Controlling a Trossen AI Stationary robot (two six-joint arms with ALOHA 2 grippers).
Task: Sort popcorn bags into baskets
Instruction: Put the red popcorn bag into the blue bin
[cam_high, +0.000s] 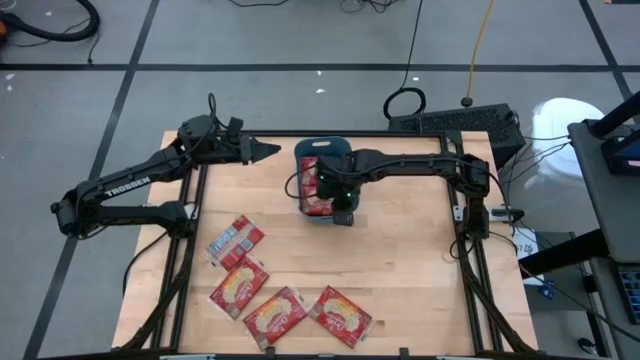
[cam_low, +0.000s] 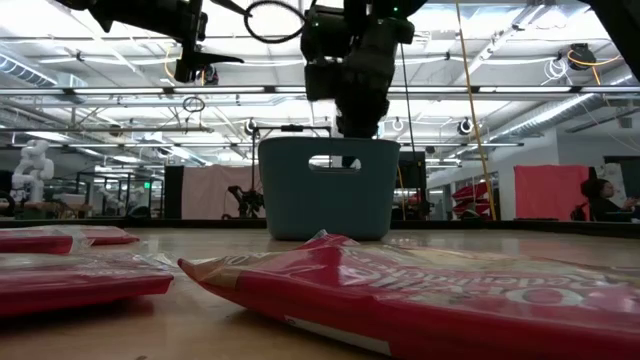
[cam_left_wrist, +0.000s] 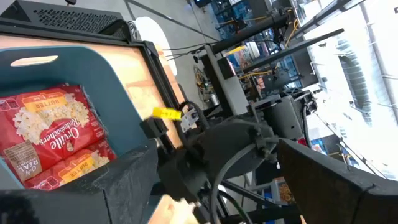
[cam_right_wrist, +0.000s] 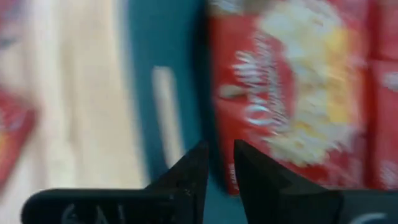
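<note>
The teal basket (cam_high: 325, 149) stands at the far middle of the table, with red popcorn bags (cam_high: 317, 192) lying flat inside it (cam_left_wrist: 50, 130). My right gripper (cam_high: 343, 207) hovers over the basket's near wall (cam_right_wrist: 143, 93), shut and empty, with a bag in the basket (cam_right_wrist: 280, 93) just beyond it. My left gripper (cam_high: 270, 150) waits open in the air by the basket's far left corner. Several more bags lie flat on the near left of the table: one silvery back up (cam_high: 235, 240) and three red ones (cam_high: 238, 285), (cam_high: 275, 316), (cam_high: 340, 312).
In the low view a red bag (cam_low: 450, 290) lies close to the camera, with others (cam_low: 70, 275) at the left and the basket (cam_low: 330, 190) behind. A black frame rail (cam_high: 190, 215) runs along the table's edges. Bare wood (cam_high: 410, 250) lies right of the bags.
</note>
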